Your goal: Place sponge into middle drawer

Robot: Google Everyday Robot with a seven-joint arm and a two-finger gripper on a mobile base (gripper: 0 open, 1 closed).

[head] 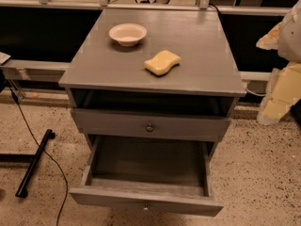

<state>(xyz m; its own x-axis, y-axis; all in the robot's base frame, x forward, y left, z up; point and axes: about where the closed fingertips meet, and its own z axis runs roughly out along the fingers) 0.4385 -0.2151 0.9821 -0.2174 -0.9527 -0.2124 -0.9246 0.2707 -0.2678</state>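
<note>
The pale yellow sponge [162, 62] lies flat on the grey cabinet top [197, 41], right of centre and near the front edge. The middle drawer [148, 166] is pulled out wide below; its plank floor is bare and a small knob shows on its front. Above it is a flat grey drawer front with a dark knob [149, 127], pushed in. My gripper [277, 98] is a pale cream and white shape at the right edge of the view. It is beside the cabinet, well apart from the sponge, and holds nothing that I can see.
A round cream bowl [128, 34] stands on the cabinet top, back left of the sponge. An open dark slot [150, 101] runs under the top. A black stand leg [33, 164] and a cable [56, 173] lie on the speckled floor at the left. A rail runs behind.
</note>
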